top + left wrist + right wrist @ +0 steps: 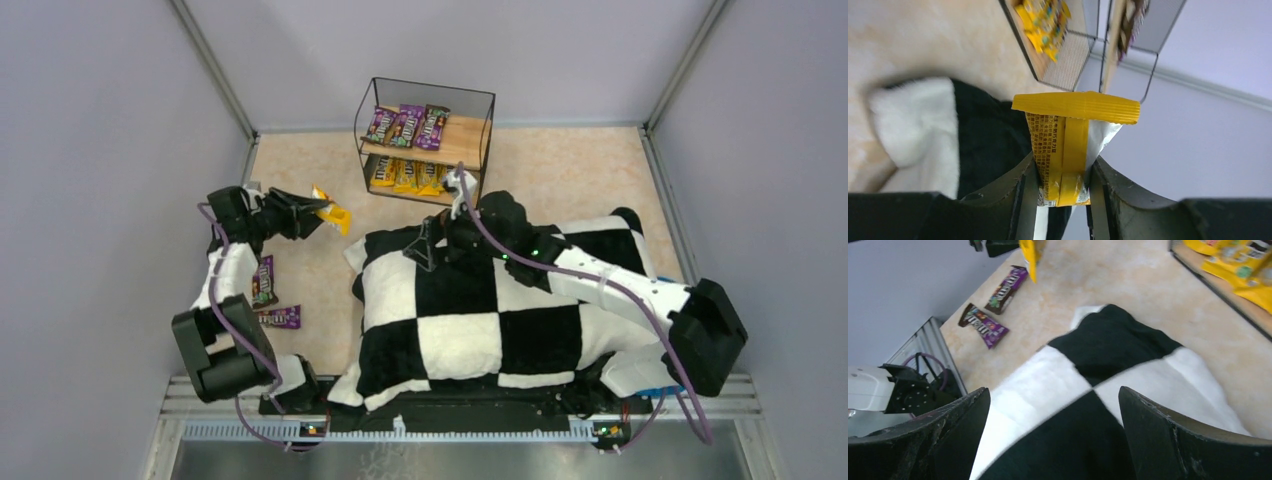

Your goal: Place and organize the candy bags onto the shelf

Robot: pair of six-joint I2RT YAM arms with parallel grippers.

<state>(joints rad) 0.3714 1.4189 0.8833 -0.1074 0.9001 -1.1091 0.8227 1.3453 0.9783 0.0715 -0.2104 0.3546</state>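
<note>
The shelf [425, 140] stands at the back centre, with purple candy bags [407, 126] on its upper board and yellow ones [407, 176] on the lower board. My left gripper [318, 213] hovers left of the shelf, shut on a yellow candy bag [336, 214]. In the left wrist view that bag [1073, 130] stands upright between the fingers [1028, 185], pinched at its lower end. Two purple bags [264, 281] [281, 317] lie on the table under the left arm. My right gripper [432, 248] hangs open over the cushion, its jaws wide apart with nothing between them [1054, 405].
A large black-and-white checkered cushion [470, 310] covers the middle of the table between the arms and the shelf. Grey walls close in on the left, right and back. The right arm lies across the cushion.
</note>
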